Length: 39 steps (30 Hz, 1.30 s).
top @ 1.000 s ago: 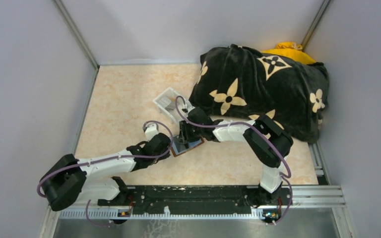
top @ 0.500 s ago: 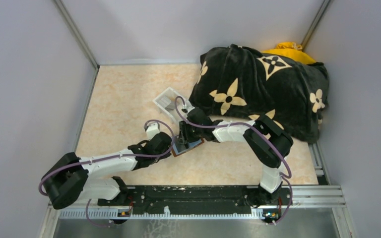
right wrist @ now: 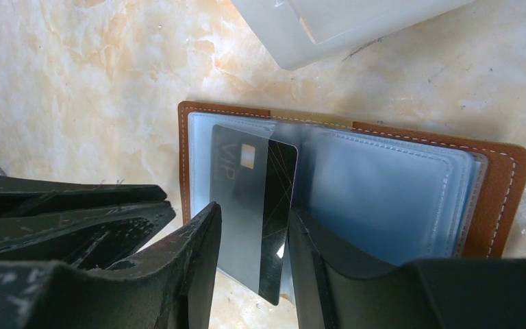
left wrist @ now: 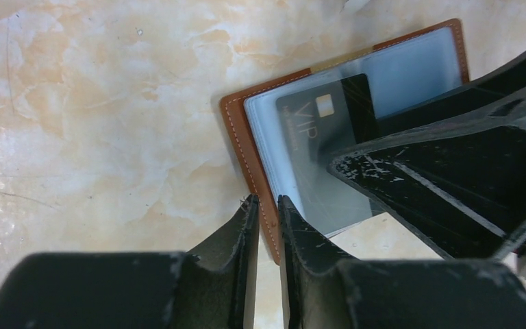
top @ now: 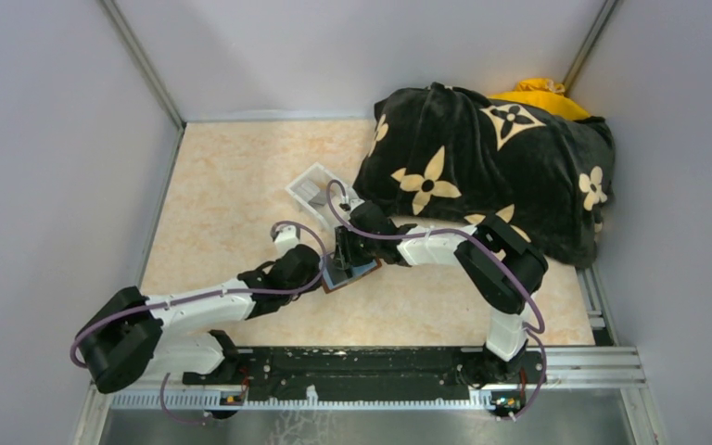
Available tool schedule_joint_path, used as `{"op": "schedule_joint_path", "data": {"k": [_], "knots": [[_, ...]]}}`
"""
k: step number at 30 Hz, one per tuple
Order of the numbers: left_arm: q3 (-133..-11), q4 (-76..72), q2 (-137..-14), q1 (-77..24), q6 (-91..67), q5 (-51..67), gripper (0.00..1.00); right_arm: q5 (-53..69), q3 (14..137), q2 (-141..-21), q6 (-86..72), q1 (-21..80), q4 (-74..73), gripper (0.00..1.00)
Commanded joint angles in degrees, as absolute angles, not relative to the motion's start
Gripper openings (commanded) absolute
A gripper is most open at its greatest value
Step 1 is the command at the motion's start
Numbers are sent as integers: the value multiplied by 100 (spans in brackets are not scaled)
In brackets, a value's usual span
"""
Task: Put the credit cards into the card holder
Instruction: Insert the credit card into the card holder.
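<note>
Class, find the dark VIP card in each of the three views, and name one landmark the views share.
Top external: too small to pick out; it is lost among the arms at centre.
Left wrist: VIP card upper centre, partly in a clear sleeve.
Right wrist: left of centre.
Shared landmark: the brown card holder.

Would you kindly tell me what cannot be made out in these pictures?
Top view: the left claw and right claw hide most of the card holder.
Right wrist view: the clear tray is cut off by the top edge; its contents are unseen.
Left wrist view: the right claw covers part of the credit card.
</note>
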State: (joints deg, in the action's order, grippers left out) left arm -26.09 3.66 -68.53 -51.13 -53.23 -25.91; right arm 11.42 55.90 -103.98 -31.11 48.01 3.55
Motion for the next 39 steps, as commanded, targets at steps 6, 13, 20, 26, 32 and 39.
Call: {"op": "schedule_joint_path", "data": {"k": [6, 13, 20, 26, 32, 39], "knots": [[-2678, -43, -7517, -5113, -5221, -2552, 21, 1087, 5526, -10162, -3107, 4910, 316, 40], [-2700, 46, -7806, -5114, -5358, -2598, 21, 1057, 5509, -10104, -3060, 4908, 244, 40], [-2856, 392, -8089, -5108, -5475, -2588, 12, 853, 5578, -9947, -2949, 4905, 74, 41], [-2841, 497, -8090, -5107, -5529, -2628, 6, 612, 5685, -9836, -2863, 4905, -112, 41], [-2854, 498, -8198, -5107, -5554, -2581, 3, 446, 5766, -9802, -2812, 4909, -207, 42], [-2856, 499, -8219, -5109, -5552, -2579, 2, 71, 5743, -9686, -2780, 4901, -253, 42]]}}
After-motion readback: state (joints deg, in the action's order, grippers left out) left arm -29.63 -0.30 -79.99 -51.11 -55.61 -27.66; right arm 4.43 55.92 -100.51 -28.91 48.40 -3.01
